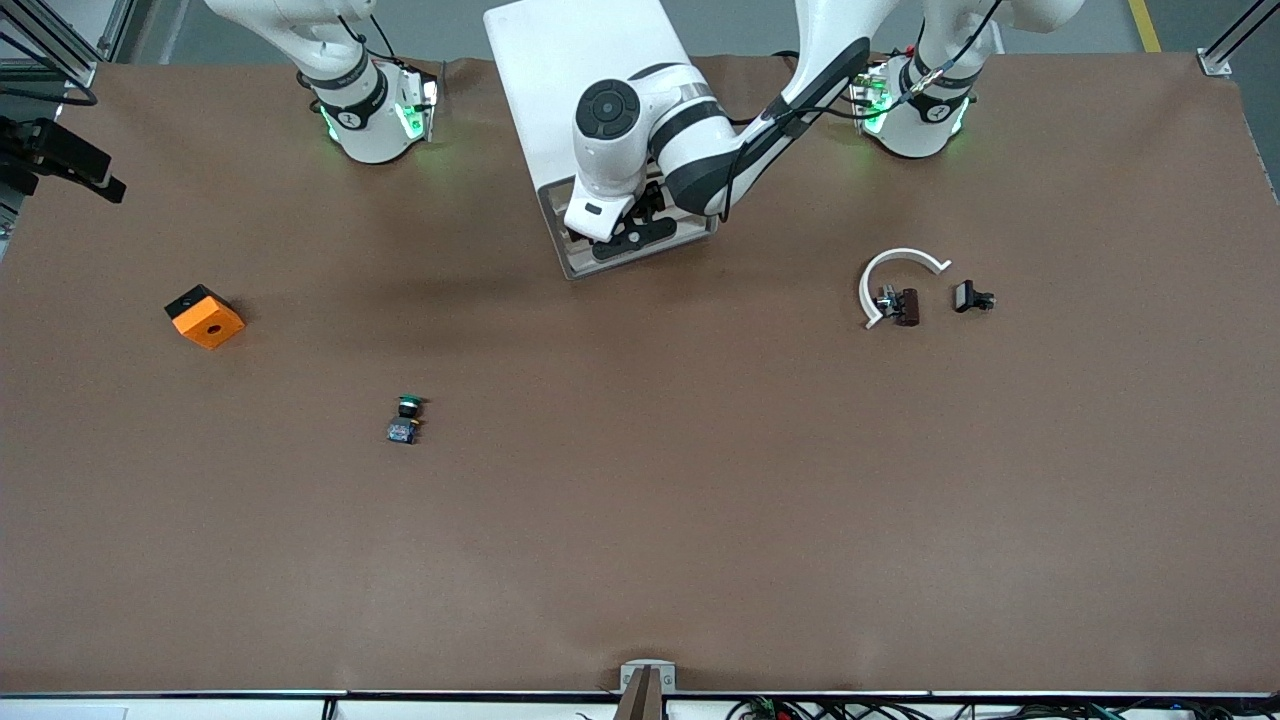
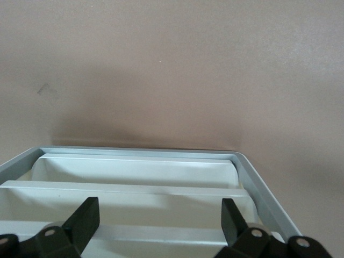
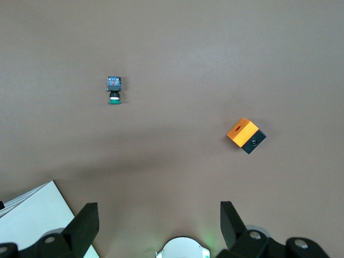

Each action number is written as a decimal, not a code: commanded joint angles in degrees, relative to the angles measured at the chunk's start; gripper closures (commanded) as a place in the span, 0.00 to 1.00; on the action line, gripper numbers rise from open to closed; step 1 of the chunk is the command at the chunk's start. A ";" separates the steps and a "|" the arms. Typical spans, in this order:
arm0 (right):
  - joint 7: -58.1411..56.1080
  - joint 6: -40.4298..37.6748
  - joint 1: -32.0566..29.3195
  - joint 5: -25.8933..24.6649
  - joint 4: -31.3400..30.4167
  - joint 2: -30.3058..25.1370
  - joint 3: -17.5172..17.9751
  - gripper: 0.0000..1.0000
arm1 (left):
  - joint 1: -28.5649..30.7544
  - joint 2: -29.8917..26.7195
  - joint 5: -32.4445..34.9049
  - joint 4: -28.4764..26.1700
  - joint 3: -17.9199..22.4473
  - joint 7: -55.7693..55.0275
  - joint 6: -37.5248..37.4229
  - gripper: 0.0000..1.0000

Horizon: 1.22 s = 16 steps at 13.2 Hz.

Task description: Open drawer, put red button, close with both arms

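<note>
The white cabinet [image 1: 575, 80] stands at the table's edge between the two arm bases. My left gripper [image 1: 625, 240] hangs over its front, open. In the left wrist view my left gripper [image 2: 158, 207] straddles the highest drawer [image 2: 161, 239], with the lower drawer fronts stepped below it. The red button [image 1: 906, 306], dark-capped, lies on its side toward the left arm's end of the table. My right gripper [image 3: 158, 212] is open and empty, high above its own base [image 3: 183, 248]; the front view shows it at the left edge.
A white curved piece [image 1: 893, 268] lies against the red button, and a small black part [image 1: 971, 297] is beside it. A green-capped button [image 1: 405, 419] and an orange and black block [image 1: 205, 317] lie toward the right arm's end.
</note>
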 commanded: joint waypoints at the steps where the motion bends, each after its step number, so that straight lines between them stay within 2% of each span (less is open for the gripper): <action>1: -0.39 4.79 -0.21 0.62 -8.30 -6.34 0.19 0.00 | -1.09 0.08 -1.39 0.68 -0.34 -1.46 -0.81 0.00; 4: -0.39 5.15 -0.21 0.18 -8.14 -6.45 0.28 0.00 | -0.04 0.26 -1.31 1.64 0.45 -0.58 -0.81 0.00; 9: -0.47 6.11 0.23 -1.93 -7.88 -6.45 0.54 0.00 | 5.14 1.14 -0.25 3.57 2.56 2.49 -0.81 0.00; 16: -0.65 6.29 -0.38 -2.02 -5.95 -5.92 0.54 0.00 | 8.66 0.79 -0.25 3.93 11.95 13.91 -0.81 0.00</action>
